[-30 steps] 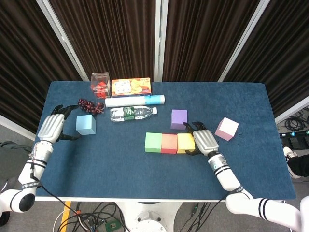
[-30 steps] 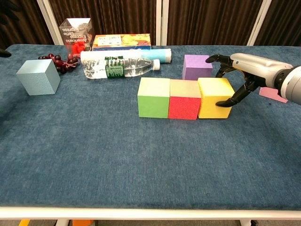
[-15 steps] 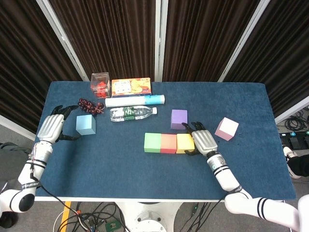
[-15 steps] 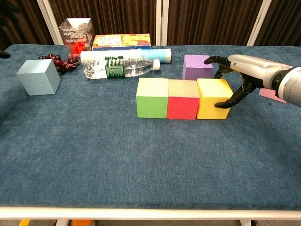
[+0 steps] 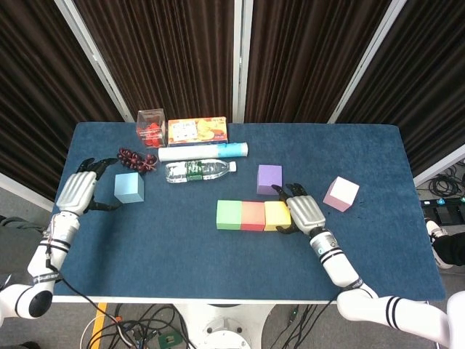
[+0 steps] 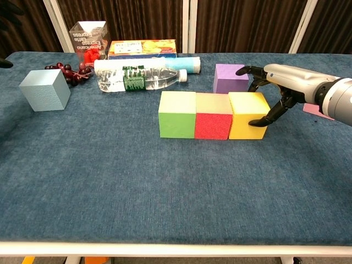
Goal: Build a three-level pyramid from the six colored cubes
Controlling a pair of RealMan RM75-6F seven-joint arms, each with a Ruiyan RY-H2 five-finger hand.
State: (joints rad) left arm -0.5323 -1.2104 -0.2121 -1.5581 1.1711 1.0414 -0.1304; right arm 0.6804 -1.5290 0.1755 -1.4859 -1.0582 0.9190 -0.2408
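Observation:
A green cube (image 5: 229, 214), a red cube (image 5: 253, 215) and a yellow cube (image 5: 277, 214) stand touching in a row mid-table. My right hand (image 5: 306, 212) presses its fingers (image 6: 263, 120) against the yellow cube's right side, holding nothing. A purple cube (image 5: 269, 179) sits just behind the row, a pink cube (image 5: 341, 193) to the right. The light blue cube (image 5: 128, 187) stands at the left. Beside it my left hand (image 5: 78, 191) hovers with its fingers apart and nothing in it.
Along the back lie a water bottle (image 5: 197, 170), a white and blue tube (image 5: 203, 152), a cracker box (image 5: 197, 131), a clear box of red things (image 5: 150, 126) and dark grapes (image 5: 136, 158). The table's front edge (image 6: 176, 248) is near.
My right hand has pushed the row of three cubes slightly to the left. The left hand has not moved.

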